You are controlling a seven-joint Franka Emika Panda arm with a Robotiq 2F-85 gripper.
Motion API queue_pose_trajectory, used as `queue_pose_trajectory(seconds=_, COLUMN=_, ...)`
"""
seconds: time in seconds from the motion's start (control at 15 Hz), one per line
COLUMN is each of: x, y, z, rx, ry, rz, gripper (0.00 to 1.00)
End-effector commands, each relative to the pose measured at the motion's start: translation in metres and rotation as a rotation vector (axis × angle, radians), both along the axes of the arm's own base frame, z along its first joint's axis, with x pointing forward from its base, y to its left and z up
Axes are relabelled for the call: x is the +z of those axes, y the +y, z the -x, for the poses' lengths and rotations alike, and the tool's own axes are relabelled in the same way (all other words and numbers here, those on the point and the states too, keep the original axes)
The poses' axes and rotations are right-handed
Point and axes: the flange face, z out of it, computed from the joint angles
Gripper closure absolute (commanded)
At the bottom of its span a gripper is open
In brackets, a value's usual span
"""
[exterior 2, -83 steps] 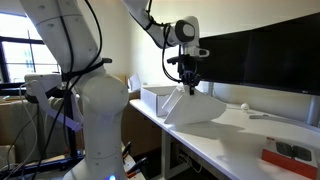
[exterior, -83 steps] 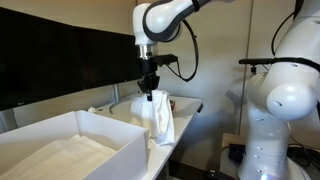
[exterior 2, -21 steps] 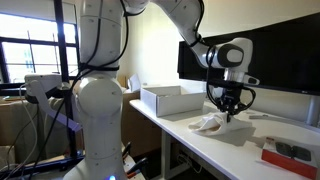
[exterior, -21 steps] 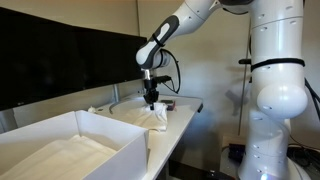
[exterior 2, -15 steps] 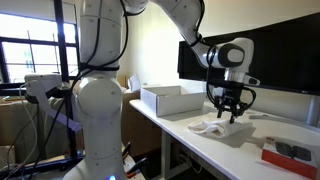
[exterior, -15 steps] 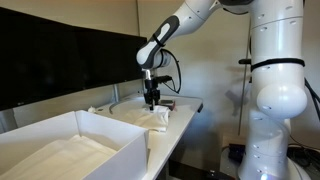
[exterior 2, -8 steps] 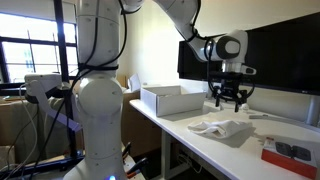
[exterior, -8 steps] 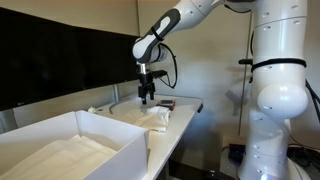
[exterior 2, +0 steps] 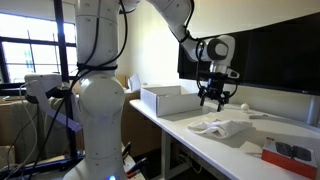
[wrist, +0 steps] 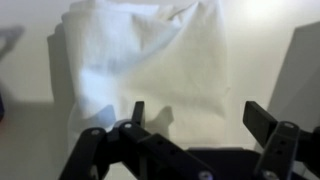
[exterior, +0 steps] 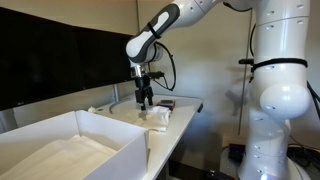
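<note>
White table (exterior 2: pixel 282 128) stands against a cream wall (exterior 2: pixel 140 55). Dark screens (exterior: pixel 60 65) line its back. Daylight enters through a window (exterior 2: pixel 12 50) at one end.

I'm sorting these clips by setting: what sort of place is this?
Probably a lab or office workspace: large dark monitors line the wall behind a white table, a robot arm stands beside it, and there is a window at the far side.
</note>
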Motion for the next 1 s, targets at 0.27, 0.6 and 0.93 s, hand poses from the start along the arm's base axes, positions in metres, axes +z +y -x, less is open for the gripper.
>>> queue_pose_trajectory(seconds=0.27, x=-0.053, y=-0.030, z=0.050, rx=-0.119, ry=0.193, rz=-0.002, gripper=0.00)
queue_pose_trajectory(seconds=0.6, x=-0.066, y=-0.048, z=0.053, rx=-0.151, ry=0.210, rz=0.010, gripper=0.00)
queue_pose_trajectory(seconds=0.93, x=-0.077, y=-0.048, z=0.053, rx=-0.133, ry=0.227, rz=-0.009, gripper=0.00)
